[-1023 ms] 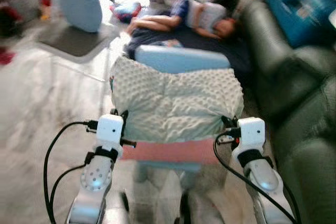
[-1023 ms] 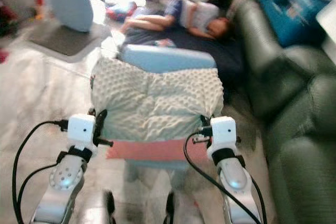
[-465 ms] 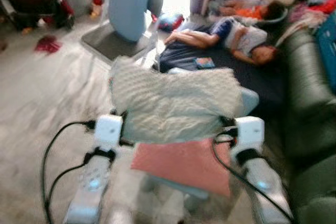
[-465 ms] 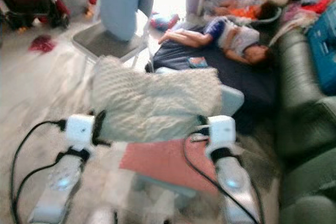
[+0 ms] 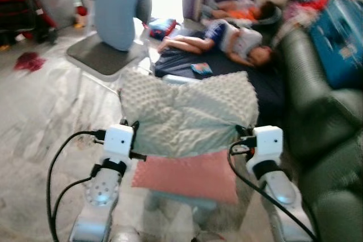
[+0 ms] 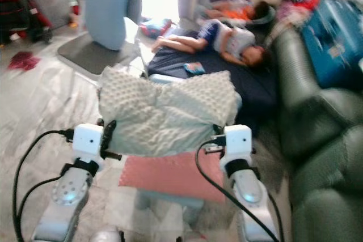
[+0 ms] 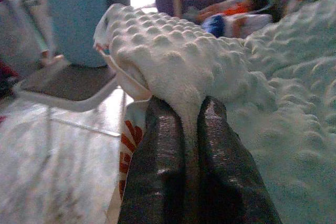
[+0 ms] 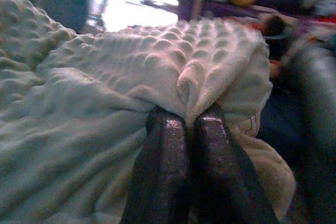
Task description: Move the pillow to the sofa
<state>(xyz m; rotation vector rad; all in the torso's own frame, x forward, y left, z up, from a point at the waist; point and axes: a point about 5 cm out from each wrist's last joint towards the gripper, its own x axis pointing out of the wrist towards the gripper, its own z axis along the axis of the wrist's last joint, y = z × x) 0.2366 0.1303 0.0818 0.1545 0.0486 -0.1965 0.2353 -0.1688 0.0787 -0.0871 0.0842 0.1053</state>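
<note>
From the head views we see the pillow [image 5: 187,114], pale and covered in raised dots, held up in the air in front of us between both arms, with a pink cushion [image 5: 187,177] just below it and the dark green sofa [image 5: 317,123] off to our right. The wrist views add what the head views hide: the left gripper [image 7: 184,111] has its two black fingers [image 7: 157,145] pressed together on a pinched fold at the pillow's left edge, and the right gripper [image 8: 189,116] has its fingers [image 8: 165,145] clamped the same way on a fold at the right edge. The left wrist view also shows red printing on a white patch beneath the pillow, too blurred for us to read. Beyond the pillow, a person [image 5: 218,35] lies on a dark mat [image 5: 266,83] on the floor, and a grey chair [image 5: 105,55] stands to the left on the marble floor [image 5: 39,117]. A blue box [image 5: 337,38] rests on the sofa.
</note>
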